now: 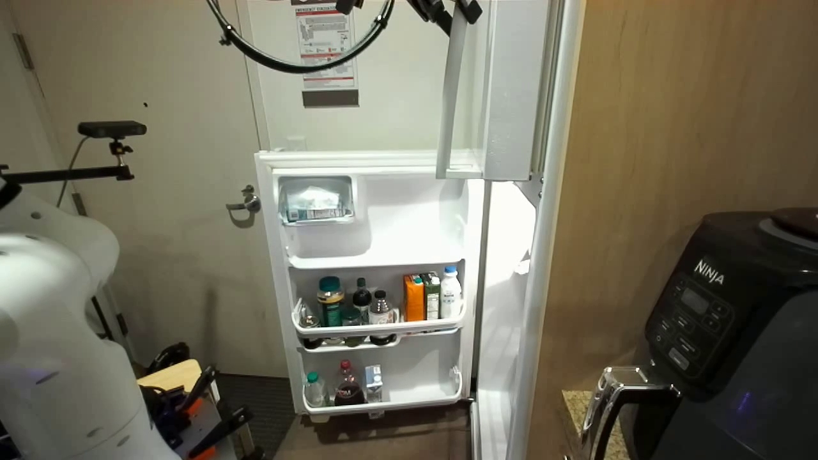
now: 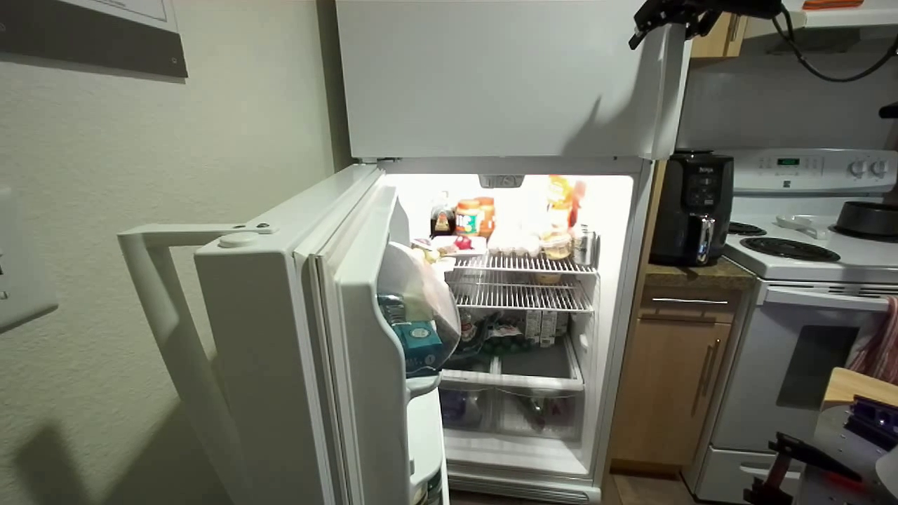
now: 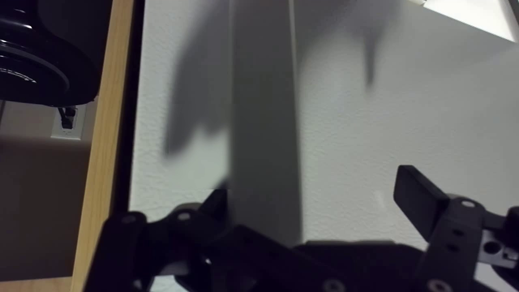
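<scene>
My gripper (image 3: pixel 320 194) is open at the handle (image 3: pixel 263 121) of the upper refrigerator door (image 3: pixel 357 138). That grey-white handle runs between the jaws in the wrist view, close beside the left finger and covering part of its pad. A wide gap separates it from the right finger (image 3: pixel 421 198); whether the left pad touches it I cannot tell. In an exterior view the black gripper (image 2: pixel 666 34) is at the handle's upper part (image 2: pixel 666 91), with the upper door (image 2: pixel 491 77) closed. At another picture's top edge, only bits of the gripper show by the handle (image 1: pixel 451 96).
The lower refrigerator door (image 2: pixel 259 351) stands wide open, its shelves bearing bottles and cartons (image 1: pixel 414 298). Food sits on wire racks (image 2: pixel 519 263) inside. A black air fryer (image 2: pixel 691 210) and a stove (image 2: pixel 793 252) flank the refrigerator. A dark cable (image 1: pixel 300 67) loops below the arm.
</scene>
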`<move>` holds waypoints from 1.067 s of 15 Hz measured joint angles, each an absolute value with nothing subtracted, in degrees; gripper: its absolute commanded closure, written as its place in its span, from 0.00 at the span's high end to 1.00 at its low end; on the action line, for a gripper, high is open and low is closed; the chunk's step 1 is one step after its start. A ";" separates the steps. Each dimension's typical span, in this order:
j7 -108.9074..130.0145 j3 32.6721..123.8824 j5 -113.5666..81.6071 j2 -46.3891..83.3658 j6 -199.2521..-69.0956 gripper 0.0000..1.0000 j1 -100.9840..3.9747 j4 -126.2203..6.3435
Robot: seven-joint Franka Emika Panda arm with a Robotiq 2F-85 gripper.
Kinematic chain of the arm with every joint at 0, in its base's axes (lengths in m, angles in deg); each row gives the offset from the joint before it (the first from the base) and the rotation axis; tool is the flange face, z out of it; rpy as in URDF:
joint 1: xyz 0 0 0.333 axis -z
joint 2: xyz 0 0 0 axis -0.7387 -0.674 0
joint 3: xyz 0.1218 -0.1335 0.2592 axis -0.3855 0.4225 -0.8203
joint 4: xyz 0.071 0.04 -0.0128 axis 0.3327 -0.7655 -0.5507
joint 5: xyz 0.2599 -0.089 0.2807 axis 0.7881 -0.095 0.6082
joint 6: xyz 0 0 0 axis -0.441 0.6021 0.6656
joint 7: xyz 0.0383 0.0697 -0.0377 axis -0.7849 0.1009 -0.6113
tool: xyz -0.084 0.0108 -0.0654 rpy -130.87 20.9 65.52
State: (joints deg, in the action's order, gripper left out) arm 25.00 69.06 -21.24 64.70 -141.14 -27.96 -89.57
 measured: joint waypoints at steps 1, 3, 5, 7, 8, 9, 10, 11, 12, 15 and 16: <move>25.00 69.51 -21.24 64.83 -141.27 1.00 -28.29 -89.57; 24.99 70.72 -21.24 65.66 -142.40 1.00 -28.51 -89.56; 24.94 72.14 -21.24 67.45 -143.11 1.00 -28.57 -89.56; 24.51 73.55 -21.24 69.85 -143.11 1.00 -28.63 -89.63; 24.06 74.22 -21.24 71.16 -143.06 1.00 -28.75 -89.75; 23.42 74.92 -21.24 72.38 -142.97 1.00 -29.03 -89.93; 22.15 75.74 -21.19 73.60 -142.18 1.00 -29.64 -90.09; 20.22 76.86 -20.80 74.86 -140.37 1.00 -30.83 -90.17; 17.76 78.19 -19.96 76.26 -137.64 1.00 -32.57 -90.30; 10.32 82.27 -17.11 81.50 -128.19 1.00 -38.46 -91.19; 8.31 83.21 -16.41 83.33 -125.08 1.00 -40.01 -91.55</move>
